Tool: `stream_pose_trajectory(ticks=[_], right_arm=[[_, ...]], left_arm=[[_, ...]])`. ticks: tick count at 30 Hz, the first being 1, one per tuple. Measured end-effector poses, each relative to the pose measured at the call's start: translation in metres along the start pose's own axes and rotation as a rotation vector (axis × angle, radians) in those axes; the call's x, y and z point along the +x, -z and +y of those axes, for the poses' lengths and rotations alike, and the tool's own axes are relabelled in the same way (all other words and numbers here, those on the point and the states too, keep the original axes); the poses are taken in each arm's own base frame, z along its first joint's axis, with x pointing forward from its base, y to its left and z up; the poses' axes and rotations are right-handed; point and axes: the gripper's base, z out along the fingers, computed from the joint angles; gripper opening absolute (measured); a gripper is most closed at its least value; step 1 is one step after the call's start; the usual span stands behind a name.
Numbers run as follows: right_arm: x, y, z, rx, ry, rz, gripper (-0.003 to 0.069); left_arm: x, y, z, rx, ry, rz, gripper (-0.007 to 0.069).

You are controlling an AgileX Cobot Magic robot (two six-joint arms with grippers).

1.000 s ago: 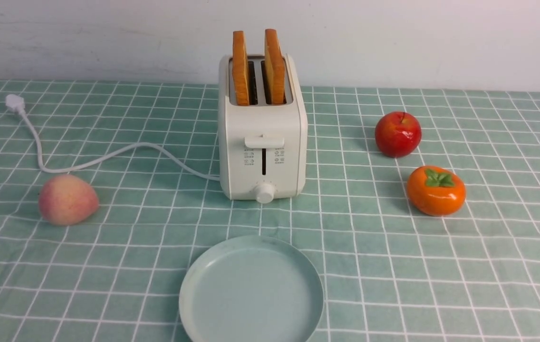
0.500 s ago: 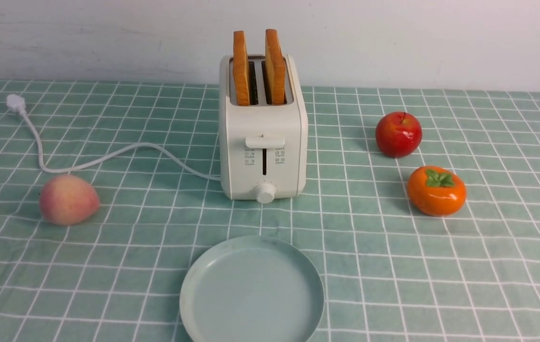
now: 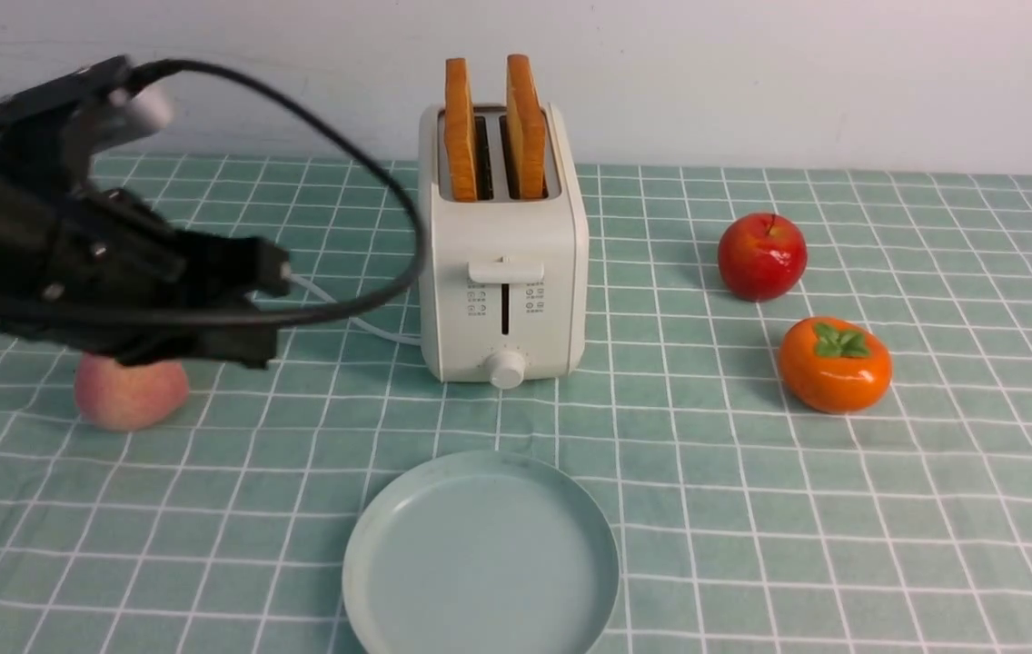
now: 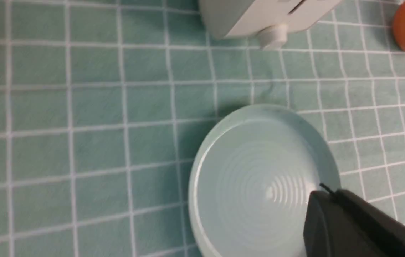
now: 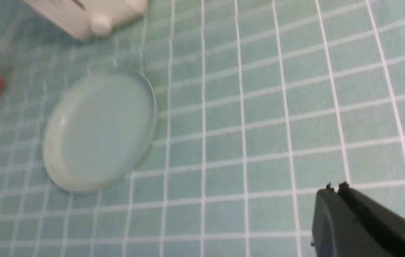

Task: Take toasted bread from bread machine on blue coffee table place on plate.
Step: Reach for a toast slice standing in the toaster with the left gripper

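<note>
A: How are the jaws found?

B: Both pairs are seen pressed together, with nothing held between them. The left gripper (image 3: 275, 309) is held above the left side of the table (image 3: 888, 509), over a peach (image 3: 130, 400), and is pointed right toward the toaster (image 3: 502, 272) — well apart from it. The right gripper (image 5: 334, 191) is shown only by its own wrist camera, above a bare stretch of the table.

A: And where is the toast to be found?

B: Two toast slices (image 3: 460, 127) are stood upright in the toaster's slots, one in each, with their upper parts raised above the top. The toaster is set at the middle of the table, lever and knob turned to the near side. The plate (image 3: 480, 554) is laid on the near side of it, apart from it.

A: What else is laid out?

B: A red apple (image 3: 761, 256) and an orange persimmon (image 3: 834, 363) are set to the right of the toaster — the persimmon nearer. The toaster's white cord (image 3: 393, 338) is partly hidden behind the left arm.
</note>
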Motion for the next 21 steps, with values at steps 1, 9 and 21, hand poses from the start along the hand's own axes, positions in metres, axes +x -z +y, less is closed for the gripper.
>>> stream_pose_trajectory(ticks=[1,9,21], right_arm=[[0.0,0.0,0.0,0.002,0.011,0.016,-0.0015],[-0.006,-0.006,0.004,-0.034,0.056,0.106,-0.002],[-0.011,-0.006,0.006,-0.054,0.048,0.06,-0.0015]], left_arm=[[-0.003,0.0,-0.004,0.007,-0.01,-0.006,-0.0014],[-0.071,-0.032,-0.033,0.064,-0.064,-0.209,-0.0013],[-0.118,-0.116,-0.025,0.049,-0.068,-0.289,0.0425]])
